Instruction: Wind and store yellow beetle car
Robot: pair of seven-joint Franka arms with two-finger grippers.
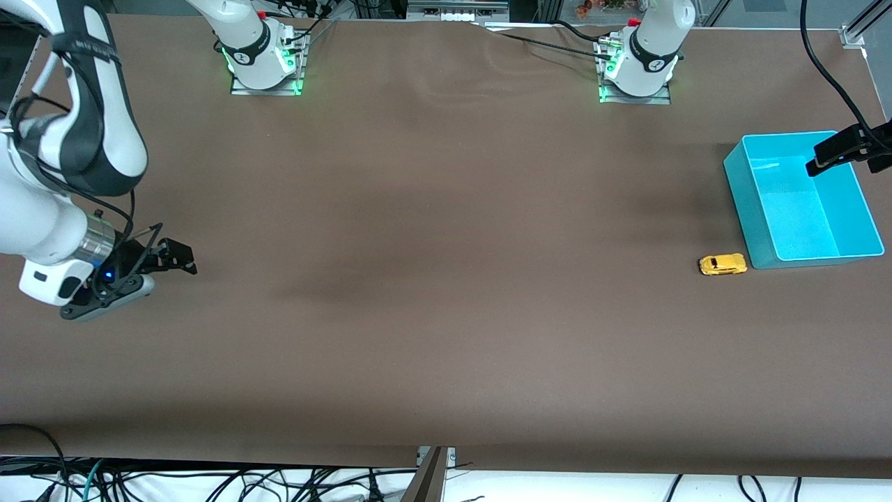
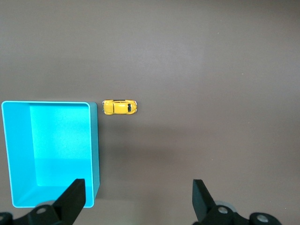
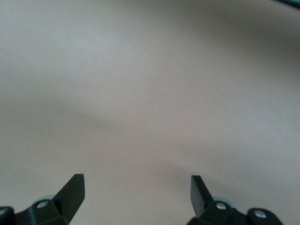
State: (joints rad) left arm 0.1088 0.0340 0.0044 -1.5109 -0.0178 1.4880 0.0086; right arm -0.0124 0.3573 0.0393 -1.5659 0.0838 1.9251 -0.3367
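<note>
Setting: a robotics lab bench. My two arm bases (image 1: 263,52) are bolted on metal plates at the edge of a table under a plain brown cloth (image 1: 432,279), green status lights glowing. Loose black cables (image 1: 209,481) trail below the table's front edge; aluminium framing (image 1: 860,24) stands at one corner.

The light is even and comes from above, a bit dim on the brown tablecloth (image 1: 446,279), with soft dark patches in its middle. The turquoise bin (image 1: 847,244) shows a pale glare on its floor. Green lamps glow at both arm bases. The right wrist view looks washed out and soft, with blurred shadows
</note>
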